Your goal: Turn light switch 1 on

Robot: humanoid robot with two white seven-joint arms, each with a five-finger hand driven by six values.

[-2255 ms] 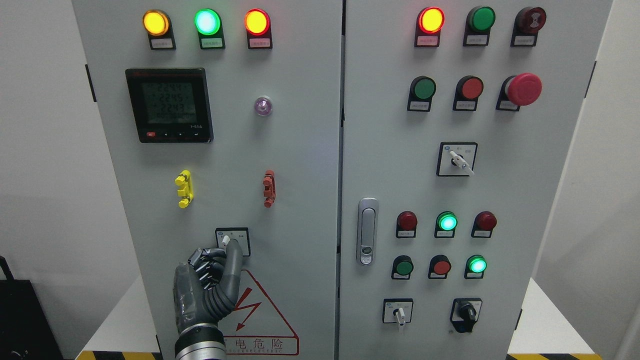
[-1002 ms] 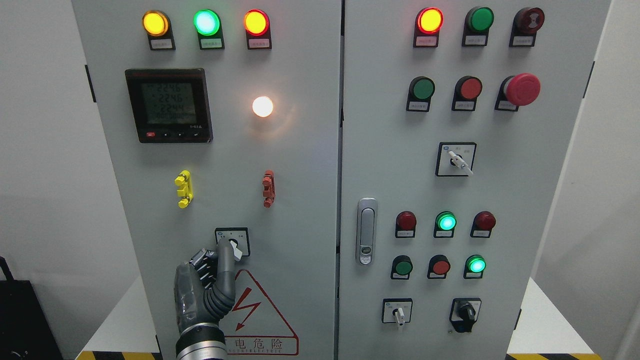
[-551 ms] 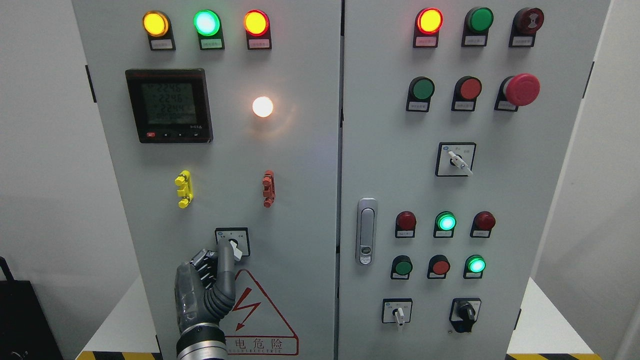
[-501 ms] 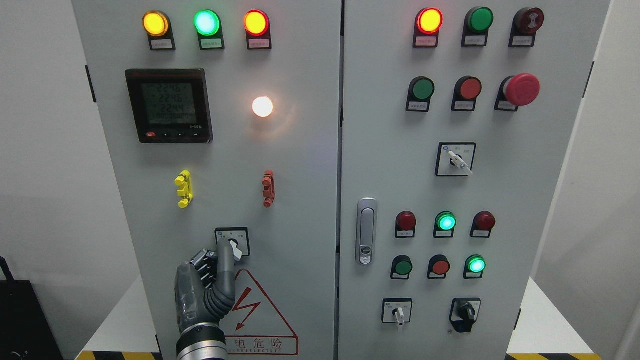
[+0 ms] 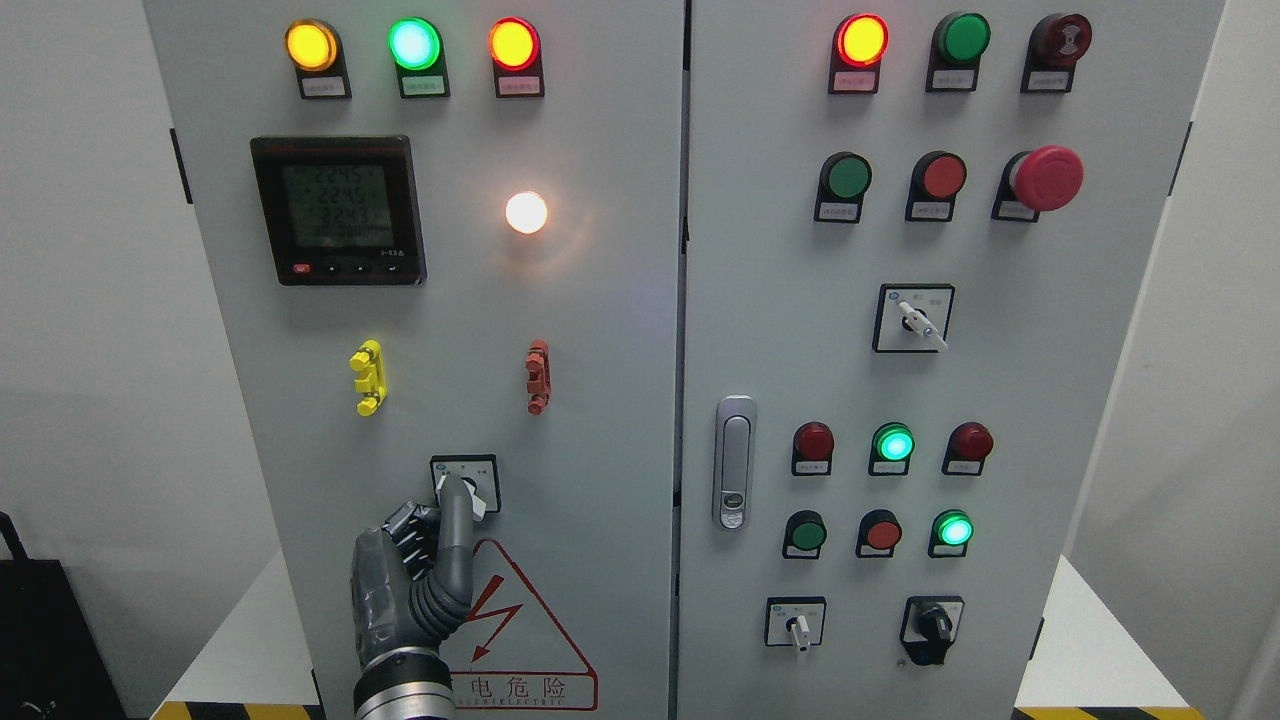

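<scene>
At the bottom edge, left of the middle, the left hand [image 5: 405, 590] is raised against the left door [image 5: 600, 330] of a grey electrical cabinet. One finger [image 5: 455, 530] is held out straight, and its tip is laid on the rotary selector switch [image 5: 465, 485] low on that door; the other fingers are curled in at the knuckles, and nothing is gripped. The switch's white lever is seen pointing down to the right, just past the fingertip. Directly below the switch a red-bordered triangular warning sign [image 5: 510, 620] with a lightning bolt is partly covered by the hand.

Higher on the same door a yellow clip [image 5: 367, 377] and a red clip [image 5: 538, 376] are mounted side by side, well apart. Above them a round lamp [image 5: 526, 212] is lit warm white, with a black digital meter [image 5: 338, 211] to its left showing rows of digits. Along the top, a yellow indicator [image 5: 311, 45], a green indicator [image 5: 414, 43] and a red-ringed indicator [image 5: 514, 44] are all lit.

On the right door a metal door latch [image 5: 735, 462] is set near the seam, and a red mushroom button [image 5: 1048, 178] is seen near the upper right among further push buttons and selector switches.
</scene>
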